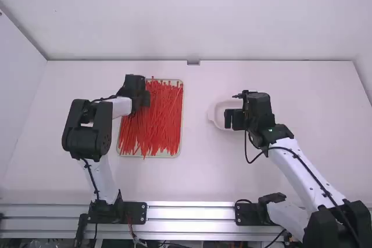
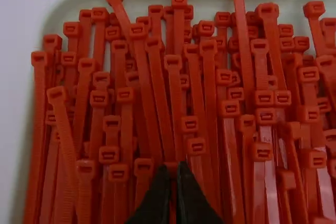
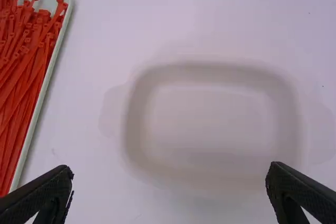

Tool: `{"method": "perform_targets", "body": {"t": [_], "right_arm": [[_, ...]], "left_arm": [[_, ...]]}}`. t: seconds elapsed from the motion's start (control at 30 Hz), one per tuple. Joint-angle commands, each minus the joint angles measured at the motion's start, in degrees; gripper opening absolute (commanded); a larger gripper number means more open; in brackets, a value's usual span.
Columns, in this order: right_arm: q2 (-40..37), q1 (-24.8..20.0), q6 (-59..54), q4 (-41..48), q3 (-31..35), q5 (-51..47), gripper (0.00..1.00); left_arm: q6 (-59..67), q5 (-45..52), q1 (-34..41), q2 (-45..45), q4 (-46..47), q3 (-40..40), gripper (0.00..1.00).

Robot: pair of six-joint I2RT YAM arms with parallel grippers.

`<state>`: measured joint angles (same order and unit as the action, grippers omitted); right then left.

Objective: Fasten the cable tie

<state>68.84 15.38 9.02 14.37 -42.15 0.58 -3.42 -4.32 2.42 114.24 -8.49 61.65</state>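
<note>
Reaching with the left arm, elbow bent out to the left, over the far end of the tray (image 2: 68, 3). Pressing the left gripper (image 2: 174, 174) down into the cable ties (image 2: 157, 103), fingers drawn almost together, pinching a sliver of red, seemingly one cable tie (image 2: 170, 169). Hovering the right gripper (image 3: 169, 171) above a white dish (image 3: 210, 124) on the table (image 1: 279, 85), fingers spread wide, gripping nothing. Lying lengthwise in the tray as a thick red heap, running from near edge to far, square heads toward the far end, one poking past the rim.
</note>
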Motion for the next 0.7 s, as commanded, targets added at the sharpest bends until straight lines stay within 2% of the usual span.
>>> {"method": "perform_targets", "body": {"t": [0.0,0.33,0.67], "right_arm": [[0.3,0.0,0.1,0.0,-2.1,-0.2,0.99],[0.3,0.0,0.1,0.0,-2.1,0.2,0.99],[0.3,0.0,0.0,-0.6,-2.1,1.1,0.99]], "left_arm": [[-0.2,0.2,-0.2,0.5,-0.4,0.0,0.02],[-0.1,-1.4,-0.2,-1.6,3.3,4.7,0.02],[-1.7,-1.1,-0.2,-12.8,10.4,6.1,0.02]]}}
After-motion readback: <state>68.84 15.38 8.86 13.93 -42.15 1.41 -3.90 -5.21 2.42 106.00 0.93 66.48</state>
